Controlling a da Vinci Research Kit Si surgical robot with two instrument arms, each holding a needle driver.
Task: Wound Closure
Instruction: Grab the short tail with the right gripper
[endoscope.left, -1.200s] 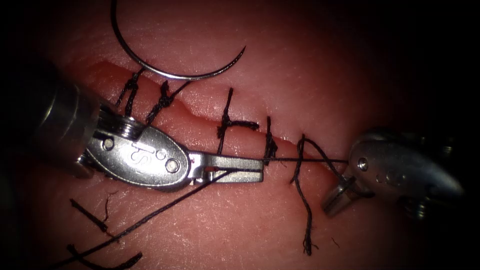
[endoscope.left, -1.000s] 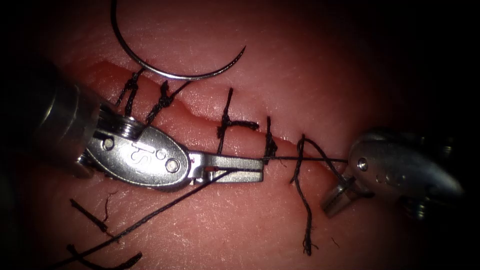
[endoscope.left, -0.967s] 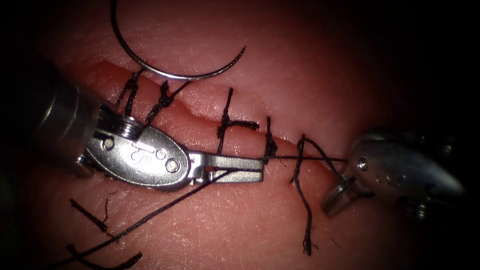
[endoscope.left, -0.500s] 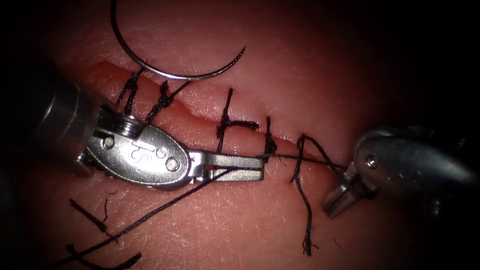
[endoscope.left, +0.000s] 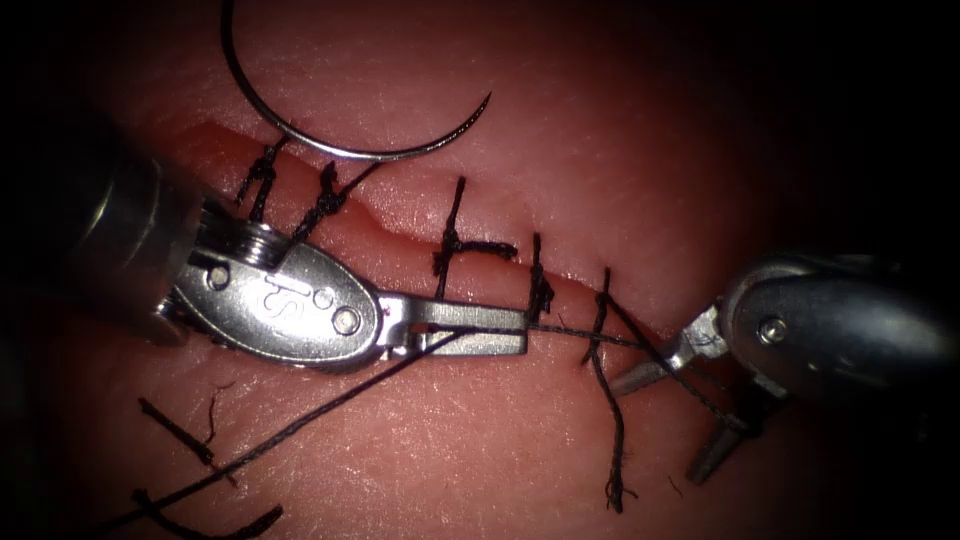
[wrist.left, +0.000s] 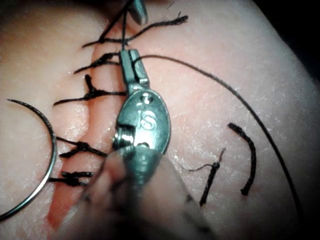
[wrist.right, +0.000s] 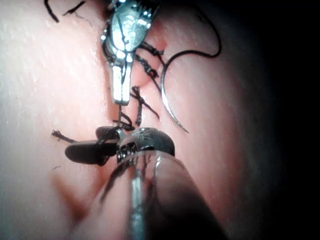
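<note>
Since half a second ago the right tool (endoscope.left: 668, 420) has let go: its jaws, which were together on the thread near the rightmost stitch, now stand wide apart, one blade pointing toward the cut and the other angled down, with the thread (endoscope.left: 560, 331) running between them. Its body has also shifted slightly right and lower. The left tool (endoscope.left: 505, 332) has barely moved; its jaws are clamped together on the thread just below the cut (endoscope.left: 400, 235), near the fourth stitch, and a taut strand runs from their tip rightward across the rightmost stitch (endoscope.left: 603, 340). A longer strand trails from under these jaws down to the lower left across the tissue (endoscope.left: 450, 460).

The curved needle (endoscope.left: 330, 145) lies free on the tissue above the cut, held by neither tool, its point to the right and not in the tissue. Five stitches cross the cut. Cut ends of thread (endoscope.left: 180, 430) lie on the tissue at lower left.

From the left wrist, the left tool (wrist.left: 131, 62) is shut on the thread, with the needle (wrist.left: 47, 165) lying beside the stitches. From the right wrist, the right tool (wrist.right: 92, 145) shows dark, parted blades near the left tool (wrist.right: 120, 87) and the needle (wrist.right: 167, 100).
</note>
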